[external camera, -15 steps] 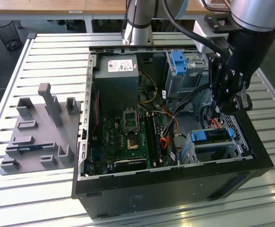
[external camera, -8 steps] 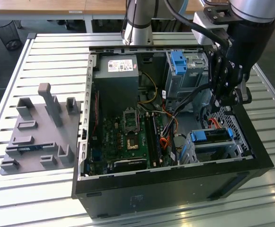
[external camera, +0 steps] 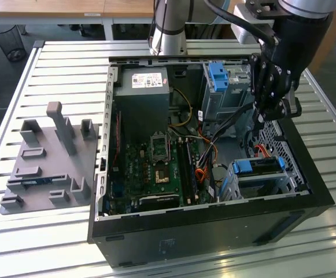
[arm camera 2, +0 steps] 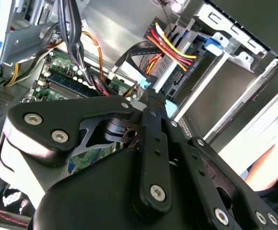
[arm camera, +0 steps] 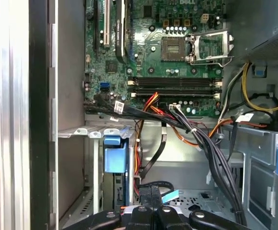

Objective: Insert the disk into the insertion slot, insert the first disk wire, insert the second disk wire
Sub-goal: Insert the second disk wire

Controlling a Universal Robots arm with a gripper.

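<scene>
Slatted metal table (external camera: 58,63): tool (external camera: 262,117) clamped on black wire (arm camera: 160,183), blue-framed disk (external camera: 258,166) slotted.

Robotics lab or test cell set up in an office-type room. The work surface is a slatted aluminium table (external camera: 58,63). A robot arm (external camera: 169,26) rises at its 12 o'clock edge, and its black gripper (external camera: 260,120) hangs over an open PC case (external camera: 214,223) lying on its side mid-table. A grey fixture plate (external camera: 46,168) with posts and slots sits at the case's 9 o'clock. Beyond the table are wooden desks (external camera: 69,7) at 12 o'clock and a wire bin (external camera: 11,41) on dark carpet (external camera: 46,32) at 10–11 o'clock. The first wrist view shows the bare motherboard (arm camera: 177,62) and loose cables (arm camera: 210,148), so it's a bench rig.
</scene>
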